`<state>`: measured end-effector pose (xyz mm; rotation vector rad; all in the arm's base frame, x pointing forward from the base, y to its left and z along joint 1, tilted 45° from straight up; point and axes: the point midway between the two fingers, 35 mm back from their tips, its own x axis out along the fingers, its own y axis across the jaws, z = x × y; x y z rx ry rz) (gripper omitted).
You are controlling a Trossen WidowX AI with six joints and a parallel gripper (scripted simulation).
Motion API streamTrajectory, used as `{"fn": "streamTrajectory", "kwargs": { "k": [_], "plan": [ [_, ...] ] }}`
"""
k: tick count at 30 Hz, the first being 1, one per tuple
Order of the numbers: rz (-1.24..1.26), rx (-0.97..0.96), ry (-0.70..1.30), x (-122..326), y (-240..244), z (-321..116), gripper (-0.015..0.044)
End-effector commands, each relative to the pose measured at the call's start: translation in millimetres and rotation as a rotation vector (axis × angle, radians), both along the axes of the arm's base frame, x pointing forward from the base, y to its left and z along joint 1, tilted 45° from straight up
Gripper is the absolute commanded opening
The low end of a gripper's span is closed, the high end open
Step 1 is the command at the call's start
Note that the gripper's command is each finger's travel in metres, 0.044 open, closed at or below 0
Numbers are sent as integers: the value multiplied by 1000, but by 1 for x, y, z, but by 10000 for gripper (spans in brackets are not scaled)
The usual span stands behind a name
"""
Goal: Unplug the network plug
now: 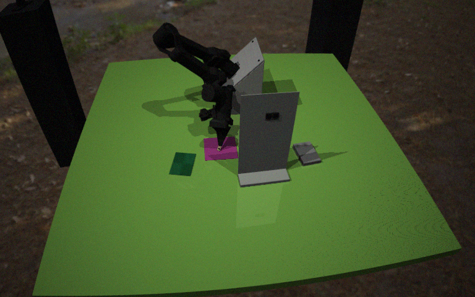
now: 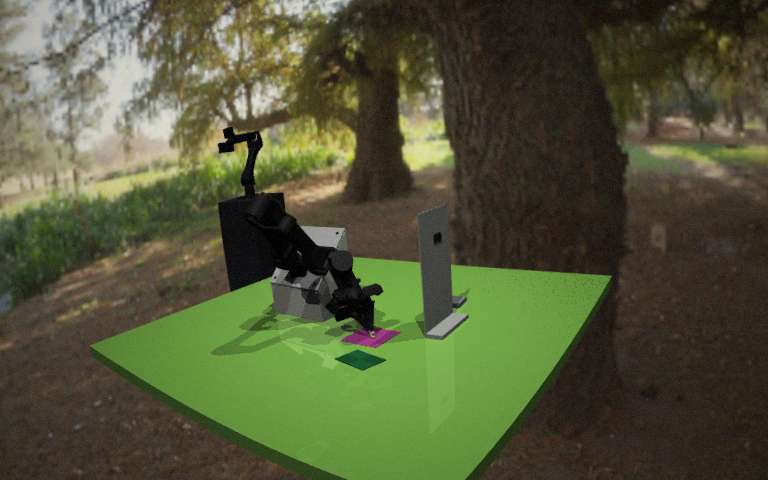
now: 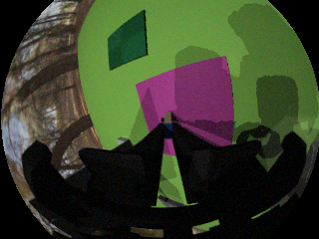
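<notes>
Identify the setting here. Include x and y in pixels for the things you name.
Looks like outdoor woodland or a park: a thick tree trunk (image 2: 526, 135), a grassy bank (image 2: 101, 209) and bare brown ground (image 1: 430, 115) (image 2: 101, 407) around the green table (image 1: 157, 227) (image 2: 317, 413).

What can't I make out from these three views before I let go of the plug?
- Plug's underside: too small in top and exterior to tell contact with the magenta square.
- Its thin tab: too small in every view.
- Plug's upper end: hidden by the gripper's fingertips in top and exterior.
</notes>
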<state>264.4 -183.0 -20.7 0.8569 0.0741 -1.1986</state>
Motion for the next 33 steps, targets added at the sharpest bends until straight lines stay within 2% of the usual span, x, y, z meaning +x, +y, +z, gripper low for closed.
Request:
{"fn": "streamTrajectory", "kwargs": {
  "k": [1, 5, 11, 33],
  "plan": [
    [0, 0, 0, 0, 0, 0, 0],
    [0, 0, 0, 0, 0, 0, 0],
    [0, 0, 0, 0, 0, 0, 156],
    [0, 2, 1, -5, 13, 8, 156]
  ]
}}
